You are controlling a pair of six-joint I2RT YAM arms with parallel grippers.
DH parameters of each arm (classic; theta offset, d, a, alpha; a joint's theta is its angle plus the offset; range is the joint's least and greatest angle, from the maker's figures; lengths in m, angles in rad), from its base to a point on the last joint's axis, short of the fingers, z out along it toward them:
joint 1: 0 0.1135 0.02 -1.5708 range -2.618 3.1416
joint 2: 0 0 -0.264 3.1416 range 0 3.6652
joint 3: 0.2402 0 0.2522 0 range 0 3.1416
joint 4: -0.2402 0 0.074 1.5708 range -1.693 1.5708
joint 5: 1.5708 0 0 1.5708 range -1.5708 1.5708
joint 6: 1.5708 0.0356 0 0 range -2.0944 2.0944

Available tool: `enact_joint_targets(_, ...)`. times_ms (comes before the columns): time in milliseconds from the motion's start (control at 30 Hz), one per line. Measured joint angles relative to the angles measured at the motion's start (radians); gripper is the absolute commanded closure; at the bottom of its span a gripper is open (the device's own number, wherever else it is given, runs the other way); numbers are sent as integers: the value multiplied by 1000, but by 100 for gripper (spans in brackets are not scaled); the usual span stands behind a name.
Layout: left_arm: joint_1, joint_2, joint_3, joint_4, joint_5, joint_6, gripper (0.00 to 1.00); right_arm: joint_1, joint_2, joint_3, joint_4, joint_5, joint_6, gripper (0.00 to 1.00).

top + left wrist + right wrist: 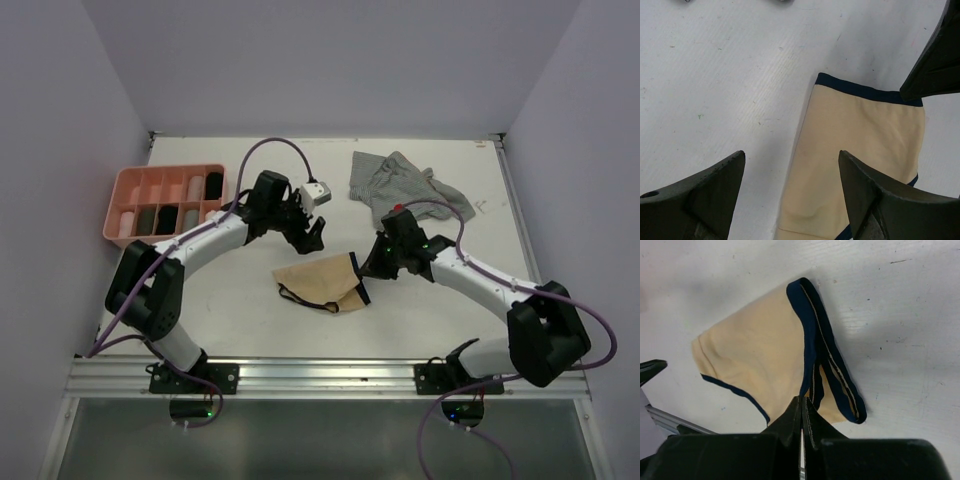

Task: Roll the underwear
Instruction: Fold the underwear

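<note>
Now right fingers (790, 422) pinching dark edge of beige underwear (755, 350), left fingers (710, 190) spread above it.

Overhead view from the near side, two close wrist views facing down, all sharing the beige underwear (316, 281).

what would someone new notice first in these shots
The beige underwear lies mid-table, its dark-trimmed edge pinched by the shut right gripper, while the open left gripper hovers over its far side. Behind it sit a crumpled grey striped underwear at the far right and a partly filled pink tray at the far left.
</note>
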Motion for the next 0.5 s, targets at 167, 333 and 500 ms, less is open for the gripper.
enact_joint_targets(167, 0, -6, -8, 1, -3, 0, 21, 0, -32, -1, -36, -3, 1, 100)
enact_joint_targets(333, 1, -11, -21, -3, -7, 0, 20, 2, -44, -88, -37, -15, 4, 100)
enact_joint_targets(500, 2, -28, -47, -14, -12, 1, 10, 7, -14, -158, -27, -35, 5, 91)
